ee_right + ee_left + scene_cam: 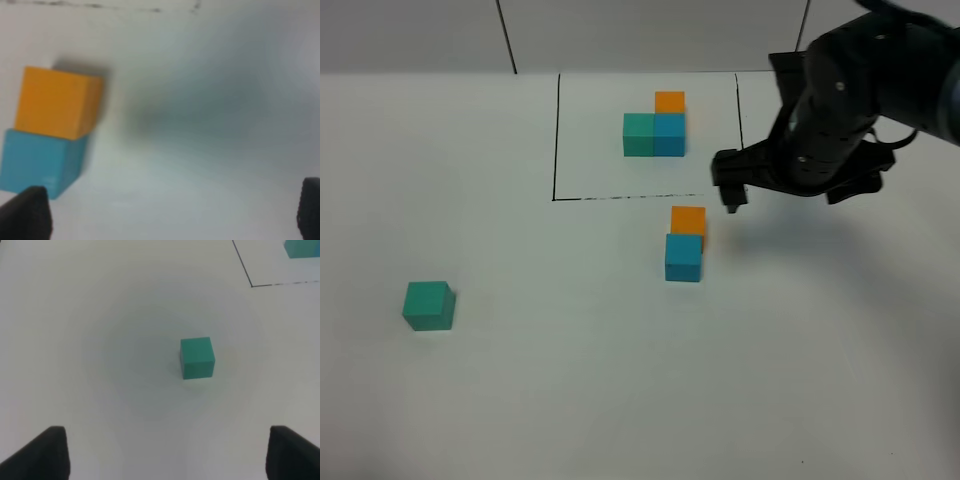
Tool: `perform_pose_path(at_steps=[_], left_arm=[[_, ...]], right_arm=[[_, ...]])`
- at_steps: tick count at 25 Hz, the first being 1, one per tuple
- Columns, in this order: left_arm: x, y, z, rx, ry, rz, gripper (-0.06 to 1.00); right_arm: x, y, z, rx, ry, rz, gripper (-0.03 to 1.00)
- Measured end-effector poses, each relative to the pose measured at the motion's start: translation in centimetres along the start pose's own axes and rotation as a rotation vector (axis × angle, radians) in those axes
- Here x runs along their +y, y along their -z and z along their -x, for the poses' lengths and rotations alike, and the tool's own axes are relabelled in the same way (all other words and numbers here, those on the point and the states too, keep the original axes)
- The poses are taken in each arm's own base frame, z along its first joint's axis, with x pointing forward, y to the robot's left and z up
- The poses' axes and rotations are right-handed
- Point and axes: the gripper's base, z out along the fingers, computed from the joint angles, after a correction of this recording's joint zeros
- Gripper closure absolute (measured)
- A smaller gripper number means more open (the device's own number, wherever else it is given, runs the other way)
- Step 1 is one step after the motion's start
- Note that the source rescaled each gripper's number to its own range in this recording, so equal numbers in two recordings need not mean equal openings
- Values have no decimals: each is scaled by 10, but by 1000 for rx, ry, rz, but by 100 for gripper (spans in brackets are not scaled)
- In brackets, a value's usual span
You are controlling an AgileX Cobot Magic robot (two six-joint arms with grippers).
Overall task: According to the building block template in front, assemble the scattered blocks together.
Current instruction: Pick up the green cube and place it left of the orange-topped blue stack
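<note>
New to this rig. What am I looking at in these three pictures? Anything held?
A two-armed robot works over a white table. One picture comes from a high camera; the other two from cameras on the wrists, looking past each claw. A thin black drawn rectangle frames the pattern: three joined small cubes, teal-green, blue, orange. Loose matte cubes: an orange cube touching a blue cube, and a teal-green cube off alone. The left claw is open, facing the teal-green one; the right claw is open near the pair. Nothing is held.
</note>
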Motion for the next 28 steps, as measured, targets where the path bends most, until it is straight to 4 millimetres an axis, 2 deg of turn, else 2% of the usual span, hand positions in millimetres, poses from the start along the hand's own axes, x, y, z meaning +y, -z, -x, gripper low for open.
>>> perform_pose_path(at_steps=[6, 10, 15, 20, 28], left_arm=[[0, 0, 0, 0, 0, 0, 18], [0, 0, 0, 0, 0, 0, 18], [0, 0, 0, 0, 0, 0, 18], [0, 0, 0, 0, 0, 0, 18], [0, 0, 0, 0, 0, 0, 18]], right_arm=[[-79, 25, -6, -62, -98, -51, -3], [-108, 45, -29, -72, -138, -62, -3], [-116, 82, -72, -128, -167, -63, -3], [-117, 123, -127, -173, -181, -65, -3], [-116, 160, -225, -305, -219, -58, -3]])
